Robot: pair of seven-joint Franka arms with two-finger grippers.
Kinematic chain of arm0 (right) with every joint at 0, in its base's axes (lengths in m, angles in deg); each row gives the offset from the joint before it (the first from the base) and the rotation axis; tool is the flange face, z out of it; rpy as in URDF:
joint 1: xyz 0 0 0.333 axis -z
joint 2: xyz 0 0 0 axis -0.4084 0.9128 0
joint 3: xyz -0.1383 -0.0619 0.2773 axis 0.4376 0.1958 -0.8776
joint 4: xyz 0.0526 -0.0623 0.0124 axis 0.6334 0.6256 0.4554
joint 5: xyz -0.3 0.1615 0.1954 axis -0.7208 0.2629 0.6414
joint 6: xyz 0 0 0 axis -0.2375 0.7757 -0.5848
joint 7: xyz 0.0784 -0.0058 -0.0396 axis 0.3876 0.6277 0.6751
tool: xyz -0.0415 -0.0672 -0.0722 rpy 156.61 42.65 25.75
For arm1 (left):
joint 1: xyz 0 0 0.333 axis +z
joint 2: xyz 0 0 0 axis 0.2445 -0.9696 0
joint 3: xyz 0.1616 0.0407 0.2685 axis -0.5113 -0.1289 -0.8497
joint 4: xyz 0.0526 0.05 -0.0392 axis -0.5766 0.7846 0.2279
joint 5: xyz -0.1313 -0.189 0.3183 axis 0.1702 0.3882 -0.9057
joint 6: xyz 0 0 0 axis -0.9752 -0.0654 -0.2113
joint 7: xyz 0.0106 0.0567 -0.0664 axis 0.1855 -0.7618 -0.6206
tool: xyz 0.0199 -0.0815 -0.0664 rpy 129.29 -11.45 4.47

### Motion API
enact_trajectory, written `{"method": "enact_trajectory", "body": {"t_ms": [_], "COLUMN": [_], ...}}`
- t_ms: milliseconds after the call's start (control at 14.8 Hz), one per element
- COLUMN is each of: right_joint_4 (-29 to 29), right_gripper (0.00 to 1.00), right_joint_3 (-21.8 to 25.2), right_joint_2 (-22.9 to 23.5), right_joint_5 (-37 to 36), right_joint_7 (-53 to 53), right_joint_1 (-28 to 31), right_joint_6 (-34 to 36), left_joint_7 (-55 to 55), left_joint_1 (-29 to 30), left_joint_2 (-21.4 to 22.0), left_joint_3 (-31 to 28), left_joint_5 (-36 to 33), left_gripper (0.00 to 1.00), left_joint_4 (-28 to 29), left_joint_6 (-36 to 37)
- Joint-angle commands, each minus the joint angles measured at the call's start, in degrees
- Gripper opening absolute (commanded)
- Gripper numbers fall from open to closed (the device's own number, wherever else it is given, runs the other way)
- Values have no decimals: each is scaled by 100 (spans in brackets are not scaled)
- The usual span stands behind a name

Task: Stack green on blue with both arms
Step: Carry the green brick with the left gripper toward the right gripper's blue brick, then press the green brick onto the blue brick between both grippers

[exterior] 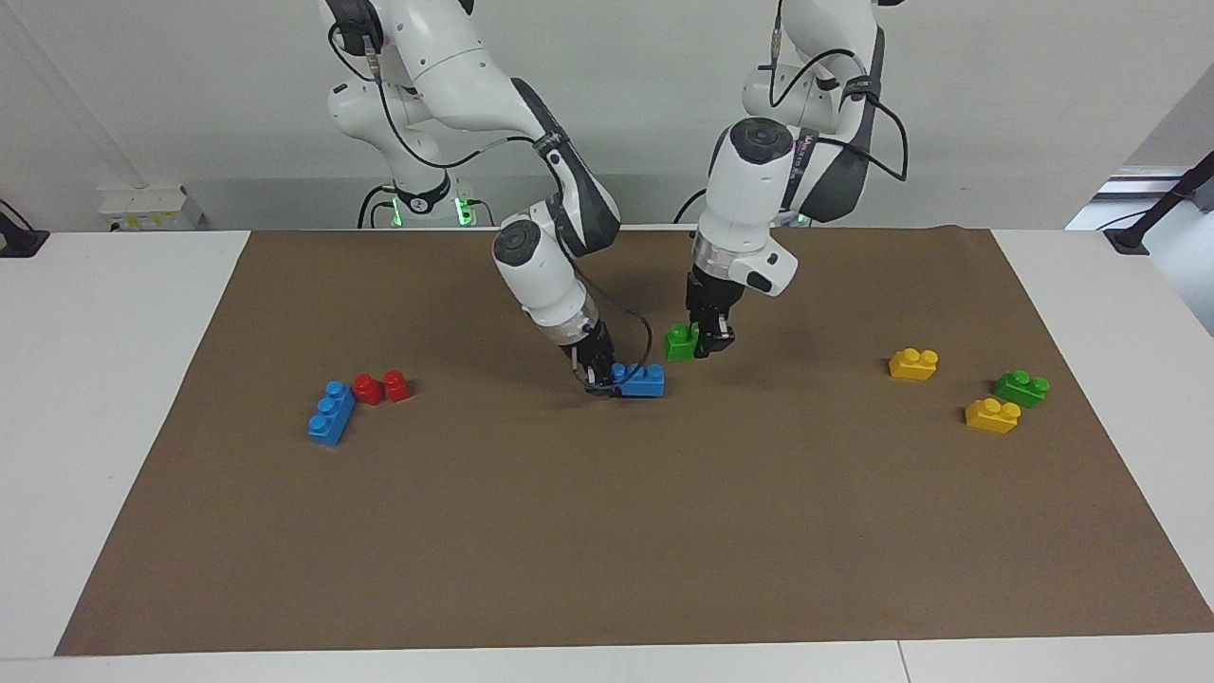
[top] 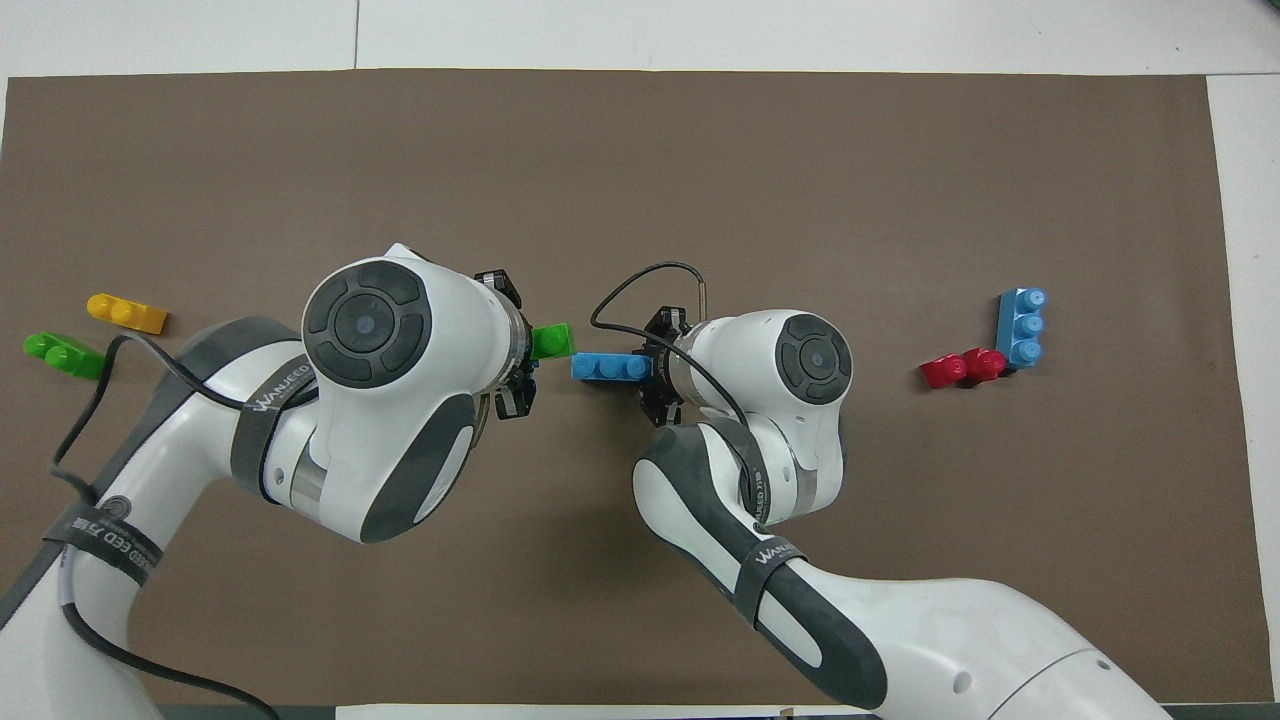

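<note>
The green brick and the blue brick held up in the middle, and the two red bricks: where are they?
green brick (exterior: 679, 342): facing view, on its front face, in the left gripper.
blue brick (exterior: 645, 380): facing view, on its side face, in the right gripper.
red bricks (exterior: 382, 387): facing view, where the pair meet.

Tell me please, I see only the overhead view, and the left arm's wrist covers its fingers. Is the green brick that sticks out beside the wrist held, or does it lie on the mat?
Observer: It is held. The facing view shows the left gripper shut on the green brick, which hangs above the mat.
Operator: And the blue brick next to it?
Observer: The right gripper grips one end of the blue brick, lower than the green one. The two bricks are apart, not yet stacked.
Operator: Does my view hide any brick?
Observer: Yes, a second yellow brick lies beside the spare green brick.
</note>
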Motion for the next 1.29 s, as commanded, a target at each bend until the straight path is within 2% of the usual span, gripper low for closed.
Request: {"method": "enact_trajectory", "body": {"t_ms": [0, 203, 541, 1218], "right_joint_4": [58, 111, 251, 348], "right_gripper": [1, 2, 4, 5], "right_joint_3": [3, -23, -14, -14], "right_joint_2": [41, 85, 67, 58], "right_joint_5": [195, 264, 1161, 1188], "right_joint_7": [211, 474, 1388, 1398], "right_joint_1": [-29, -20, -99, -108], "right_joint_6": [-188, -196, -240, -363], "left_joint_7": [-209, -218, -280, -376], "left_joint_1": [-279, -401, -508, -640], "left_joint_2": [128, -21, -197, -566], "left_joint_3": [-99, -99, -107, -107], "left_joint_5": [-119, -119, -137, -462], "left_gripper": [0, 0, 0, 0], "left_joint_4": [428, 464, 657, 666], "left_joint_6": [-413, -616, -1117, -1285]}}
